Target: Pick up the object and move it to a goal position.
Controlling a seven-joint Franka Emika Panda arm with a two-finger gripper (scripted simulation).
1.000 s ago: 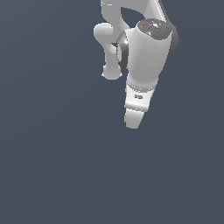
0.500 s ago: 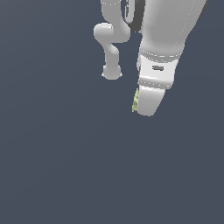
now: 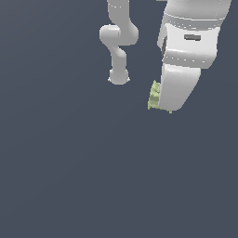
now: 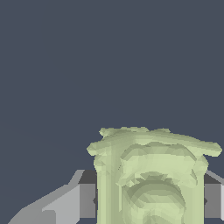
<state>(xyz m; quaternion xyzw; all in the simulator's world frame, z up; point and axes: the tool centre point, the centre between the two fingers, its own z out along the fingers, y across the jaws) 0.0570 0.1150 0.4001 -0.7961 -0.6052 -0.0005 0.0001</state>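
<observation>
1. In the exterior view, you see the white, smooth-shelled robot gripper [image 3: 163,108] hanging from the glossy white arm [image 3: 119,37], whose base stands on the flat slate-grey floor [image 3: 60,176]. The small pale yellow-green blocky object with a bumpy, ridged surface [image 3: 154,96] peeks out along the gripper's edge on the exterior view's left, mostly hidden behind the white housing. You cannot read the jaws from here, nor tell for certain whether the object is clear of the floor.

2. In the wrist view, the same object [image 4: 151,175] fills the space between the two grey fingers [image 4: 86,200], one on each flank. Both fingers appear to touch its sides, so judge the jaws pinched onto it rather than spread. Its faceted, lumpy skin flares into a wider lip at the far end; the pads sit below that lip, probably because the narrower body gives flatter contact.

3. No goal marker shows in either view, so you cannot judge how far the carry has to go. The irregular ridges may let the object twist in the grip.
</observation>
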